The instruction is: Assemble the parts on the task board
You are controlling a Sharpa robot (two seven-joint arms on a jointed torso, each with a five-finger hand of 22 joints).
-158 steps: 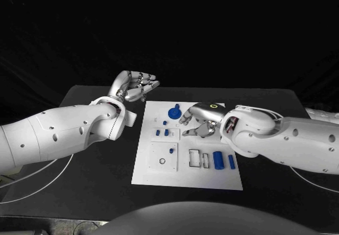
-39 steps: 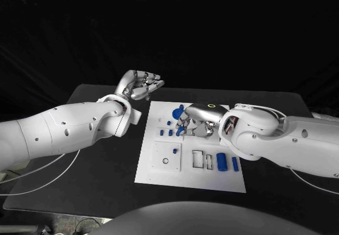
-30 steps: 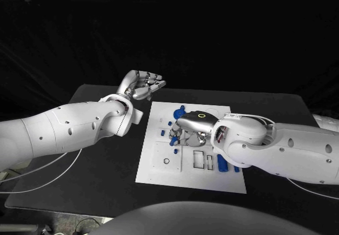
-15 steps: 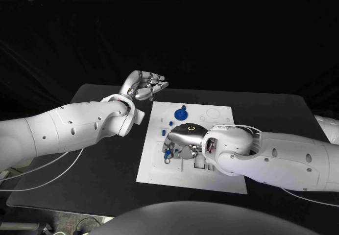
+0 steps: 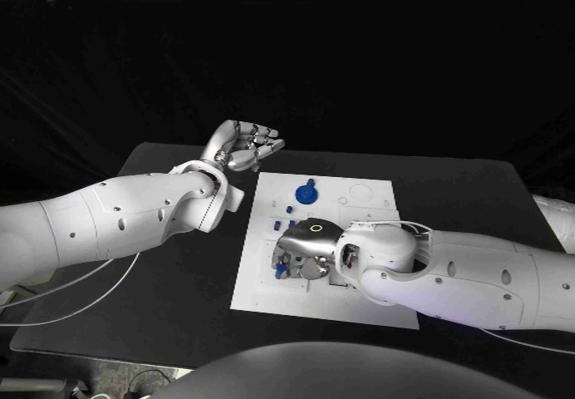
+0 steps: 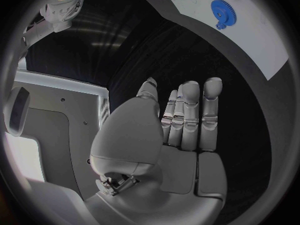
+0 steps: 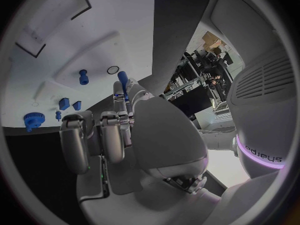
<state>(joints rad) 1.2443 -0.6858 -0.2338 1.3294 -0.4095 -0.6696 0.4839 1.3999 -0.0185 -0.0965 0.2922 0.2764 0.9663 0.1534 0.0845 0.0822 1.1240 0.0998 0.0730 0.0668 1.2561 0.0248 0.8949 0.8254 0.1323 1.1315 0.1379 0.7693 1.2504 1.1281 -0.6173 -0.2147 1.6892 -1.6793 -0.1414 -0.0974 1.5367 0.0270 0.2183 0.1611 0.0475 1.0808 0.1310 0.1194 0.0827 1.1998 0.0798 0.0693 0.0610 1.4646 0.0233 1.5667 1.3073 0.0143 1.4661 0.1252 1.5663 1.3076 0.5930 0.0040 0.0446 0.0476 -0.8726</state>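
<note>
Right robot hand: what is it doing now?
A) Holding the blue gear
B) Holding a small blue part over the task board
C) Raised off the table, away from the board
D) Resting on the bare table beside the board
B: the right robot hand is over the task board, and the right wrist view shows a slim blue part pinched at its fingertips.

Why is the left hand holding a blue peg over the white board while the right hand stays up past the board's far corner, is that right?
Not quite: the hands are swapped. In the head view it is the right hand over the white board, and the right wrist view shows a blue peg pinched at its fingertips. The left hand is up past the board's far corner, fingers curled, holding nothing.
</note>
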